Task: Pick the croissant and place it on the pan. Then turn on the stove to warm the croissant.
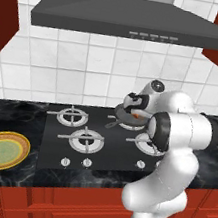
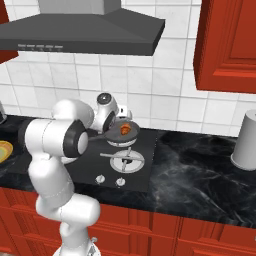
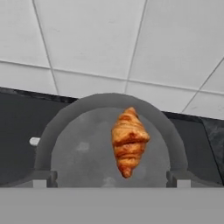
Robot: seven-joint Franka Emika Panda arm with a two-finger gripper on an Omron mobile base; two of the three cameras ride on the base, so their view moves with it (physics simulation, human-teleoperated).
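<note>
The orange-brown croissant (image 3: pixel 129 141) lies in the round dark grey pan (image 3: pixel 83 148), a little right of its middle. The pan (image 1: pixel 122 116) sits on the back right burner of the black stove (image 1: pixel 55 137), handle toward the front left. My gripper (image 3: pixel 111 181) hovers close over the pan's near rim, open, its fingertips (image 3: pixel 41 179) spread wide with nothing between them. From the right base view the croissant (image 2: pixel 125 130) shows in the pan (image 2: pixel 114 136) just past the hand (image 2: pixel 111 119). Small silver knobs (image 1: pixel 87 162) line the stove's front edge.
A yellow-rimmed, green-centred plate (image 1: pixel 1 150) rests on the dark counter left of the stove. The grey range hood (image 1: pixel 137 19) hangs overhead. A grey canister (image 2: pixel 245 140) stands at the counter's right end. White tiled wall rises behind the stove, with red cabinets (image 2: pixel 227 45) above.
</note>
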